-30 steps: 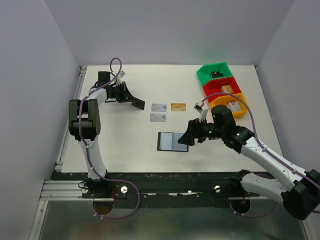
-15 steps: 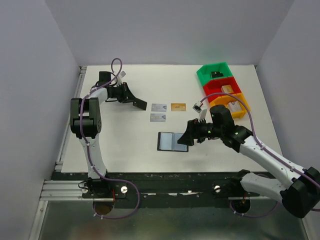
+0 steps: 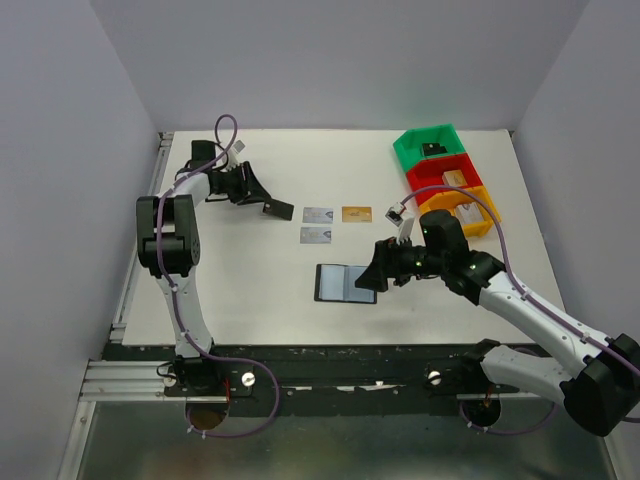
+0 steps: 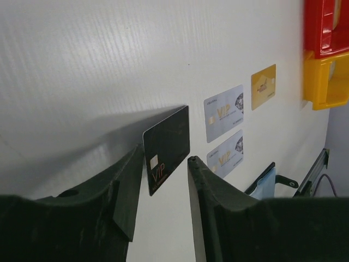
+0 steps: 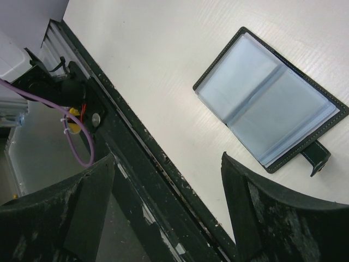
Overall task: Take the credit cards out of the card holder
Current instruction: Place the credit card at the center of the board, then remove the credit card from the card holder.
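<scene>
Left hand point(image 4: 163, 180) sits low w/ fingers parted, a black card point(image 4: 167, 148) standing on its edge between them, just being let go. Two silver cards point(image 3: 317, 225) & a gold card point(image 3: 357, 214) lie nearby. Right hand point(image 5: 163, 202) is wide open, empty, hovering over the wallet point(image 5: 272, 103), which lies open near the front edge.

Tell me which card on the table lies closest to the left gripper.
The black card, right by the left gripper. The two silver cards and the gold card lie farther out, toward the bins.
</scene>
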Controlling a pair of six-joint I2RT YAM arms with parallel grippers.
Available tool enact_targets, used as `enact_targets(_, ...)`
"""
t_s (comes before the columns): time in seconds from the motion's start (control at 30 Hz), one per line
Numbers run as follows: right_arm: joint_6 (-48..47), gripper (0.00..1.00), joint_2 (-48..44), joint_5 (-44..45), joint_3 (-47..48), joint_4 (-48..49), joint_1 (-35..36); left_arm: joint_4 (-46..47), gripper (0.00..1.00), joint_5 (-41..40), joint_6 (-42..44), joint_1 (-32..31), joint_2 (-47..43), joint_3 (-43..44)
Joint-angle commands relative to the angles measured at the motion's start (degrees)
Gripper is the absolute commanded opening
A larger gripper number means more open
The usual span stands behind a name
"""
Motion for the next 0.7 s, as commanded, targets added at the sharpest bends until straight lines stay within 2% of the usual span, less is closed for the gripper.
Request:
enact_targets(0.0, -1.10, 0.86, -0.53, 1.08, 0.45, -1.12, 0.15, -0.60, 0.51, -3.18, 0.08, 1.96, -1.93, 0.52)
enact_targets(0.03, -0.93, 0.86, -0.35, 1.25, 0.54, -1.12, 0.15, -0.68, 0.55, -3.53, 0.08, 2.13, -2.20, 0.52)
enact_targets(0.13, -0.66, 0.86, -0.26, 2.83, 0.81, -1.90, 0.15, -0.86, 0.56, -6.16, -0.27, 2.66, -3.51, 0.43)
enact_targets(0.2, 0.47, 0.86, 0.00, 6.94, 1.33, -3.39, 0.15, -1.04, 0.57, -9.76, -0.80, 2.84, -5.09, -0.09)
enact_targets(0.27, 3.37, 0.87, 0.52, 14.75, 2.03, -6.28, 0.15, -0.08, 0.57, -14.33, -1.93, 2.84, -8.24, -2.02)
enact_targets(0.37, 5.40, 0.91, 0.70, 24.95, 2.22, -8.41, 0.15, 2.73, 0.57, -26.34, -4.04, 1.62, -17.01, -7.72)
enact_targets(0.47, 5.93, 1.00, -0.09, 30.34, 1.42, -7.97, 0.06, 6.60, 0.60, -42.95, -6.15, -1.89, -27.74, -16.59)
enact_targets(0.5, 5.84, 1.00, 0.09, 33.13, 1.51, -8.06, 0.06, 7.57, 0.85, -47.35, -6.94, -2.78, -31.43, -19.14)
enact_targets(0.53, 5.67, 1.00, 0.70, 34.03, 1.94, -8.32, -0.03, 8.45, 0.99, -53.48, -8.52, -5.13, -34.34, -22.30)
enact_targets(0.67, 4.53, 0.99, 4.91, 37.02, 5.20, -12.45, -0.03, 14.07, 0.99, -58.82, -21.94, -7.00, -45.24, -34.17)
